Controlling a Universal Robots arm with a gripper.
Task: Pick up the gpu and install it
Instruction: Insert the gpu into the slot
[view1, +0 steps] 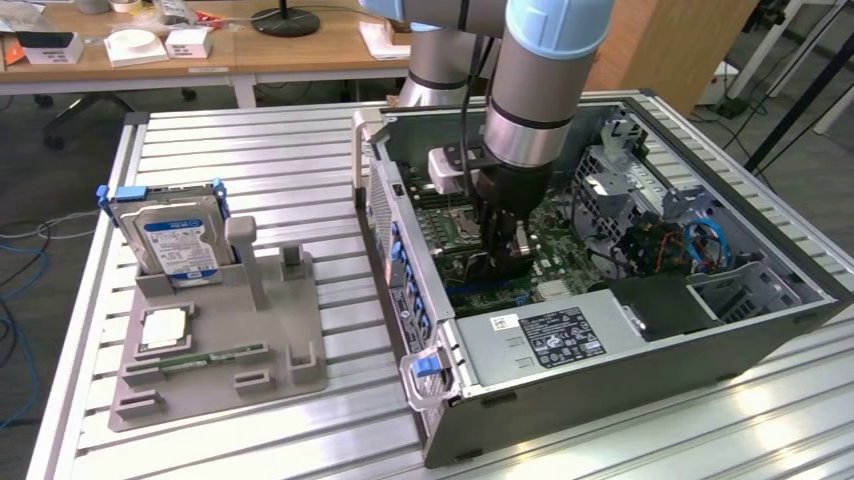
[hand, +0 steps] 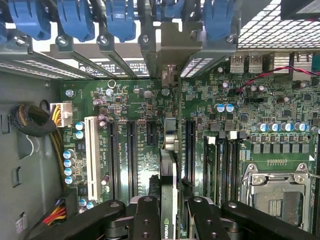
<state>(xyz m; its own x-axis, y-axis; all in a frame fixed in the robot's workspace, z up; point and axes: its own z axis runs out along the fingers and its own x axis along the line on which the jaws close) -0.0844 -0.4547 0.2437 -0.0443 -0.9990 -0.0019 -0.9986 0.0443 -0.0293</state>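
With our jaws clenched on the thin dark gpu card (hand: 168, 200) above the green motherboard (hand: 145, 150), we judge a slight tilt could miss the slot.

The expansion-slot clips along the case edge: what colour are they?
Blue clips, clearest in the wrist view.

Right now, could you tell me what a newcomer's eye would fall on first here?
The arm plunging into the open computer case, where its gripper holds the gpu edge-on over the green motherboard. Next, the blue-labelled hard drive standing in the grey holder at the exterior view's left.
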